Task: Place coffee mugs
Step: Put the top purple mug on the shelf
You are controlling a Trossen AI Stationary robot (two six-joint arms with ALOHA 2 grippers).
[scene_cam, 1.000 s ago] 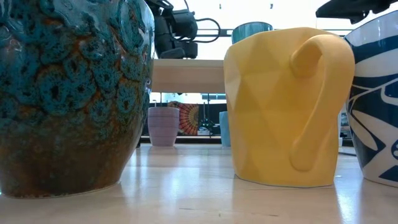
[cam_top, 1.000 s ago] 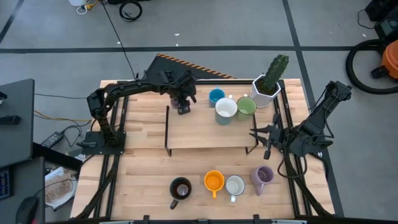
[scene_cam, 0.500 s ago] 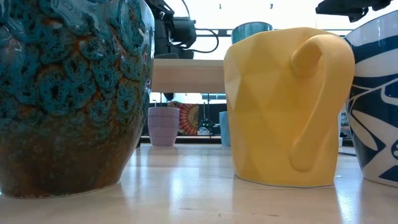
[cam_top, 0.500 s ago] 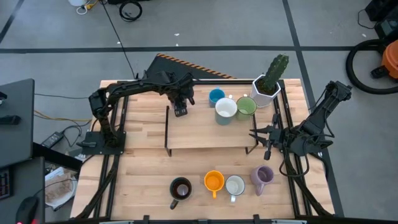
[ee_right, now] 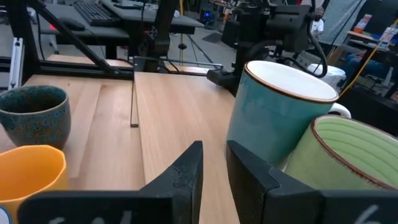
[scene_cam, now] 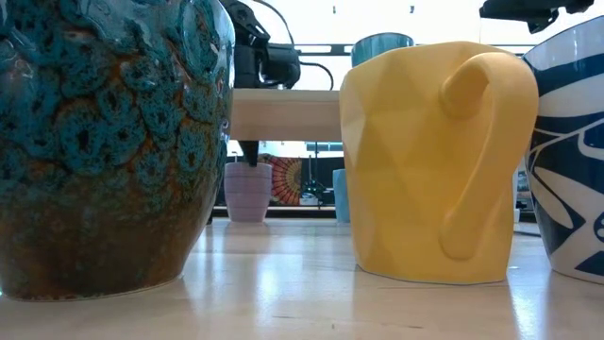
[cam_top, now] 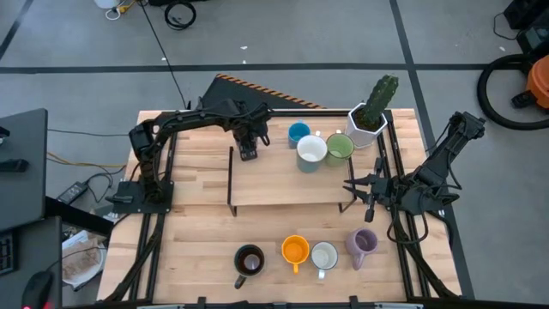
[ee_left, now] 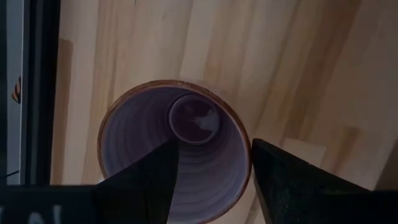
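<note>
The left gripper (cam_top: pixel 249 151) hangs over the back-left corner of the raised wooden shelf (cam_top: pixel 283 184), its fingers (ee_left: pixel 155 177) straddling the wall of a lavender mug (ee_left: pixel 174 146): one inside the bowl, one outside. Gripping the rim that way leaves the handle free and keeps the mug upright. In the low view the fingers dip below the shelf's front edge to a lavender mug (scene_cam: pixel 247 191) standing on the table behind, so this mug is judged to be on the table, not the shelf; whether the pinch is firm cannot be told.

On the shelf's right end, white (cam_top: pixel 311 150) and green (cam_top: pixel 340 147) mugs cluster beside the cactus pot (cam_top: pixel 366 123), with a blue one on the table behind the shelf. Along the table's front edge stand a dark mug (cam_top: pixel 250 260), an orange one (cam_top: pixel 294 251), another white (cam_top: pixel 324 256) and a second lavender (cam_top: pixel 364 242), apparently awaiting their turn.

The right gripper (cam_top: pixel 367 190) waits at the shelf's right side, fingers narrowly parted and empty.
</note>
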